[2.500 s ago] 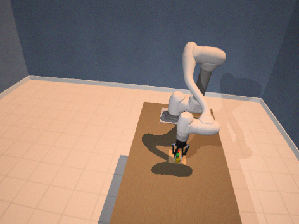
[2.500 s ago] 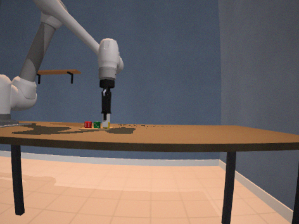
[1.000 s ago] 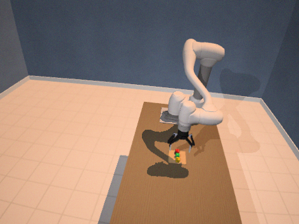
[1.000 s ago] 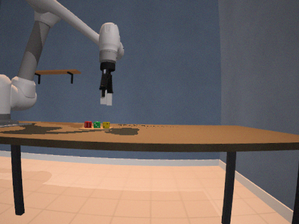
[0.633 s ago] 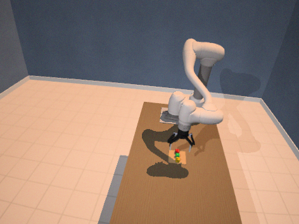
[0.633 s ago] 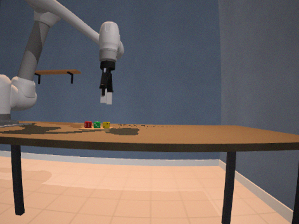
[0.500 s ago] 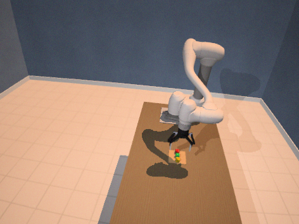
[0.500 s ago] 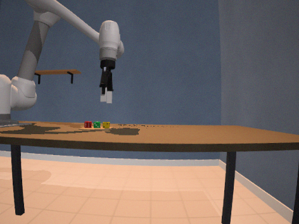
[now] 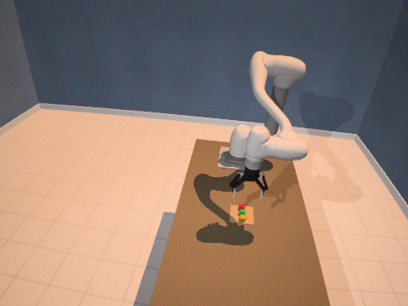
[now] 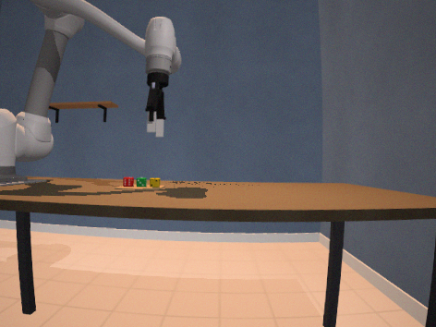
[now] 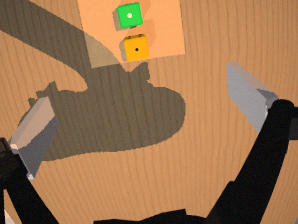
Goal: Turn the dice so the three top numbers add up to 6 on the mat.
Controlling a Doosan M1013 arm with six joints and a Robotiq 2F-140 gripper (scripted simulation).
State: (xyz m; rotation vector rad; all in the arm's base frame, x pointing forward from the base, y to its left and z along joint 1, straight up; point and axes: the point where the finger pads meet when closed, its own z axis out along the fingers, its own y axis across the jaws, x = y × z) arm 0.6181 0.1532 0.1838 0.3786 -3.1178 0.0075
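Observation:
Three dice stand in a row on a small tan mat [image 9: 233,214] [image 11: 160,10] on the brown table. The red die [image 9: 241,207] [image 10: 128,182] shows several white pips on top. The green die [image 9: 242,212] [image 10: 141,182] [image 11: 129,15] shows one pip. The yellow die [image 9: 242,218] [image 10: 154,182] [image 11: 136,48] shows one pip. All three lie flat and fully on the mat. My gripper [image 9: 247,194] [image 10: 155,129] [image 11: 138,94] is wide open and empty. It hangs well above the table, just beyond the yellow die's end of the row.
The wooden table [image 9: 242,268] [image 10: 277,196] runs long under the arm. The arm's grey base plate [image 9: 225,157] sits at its far end. A small wall shelf [image 10: 83,104] hangs behind the arm. The arm's shadow falls beside the mat.

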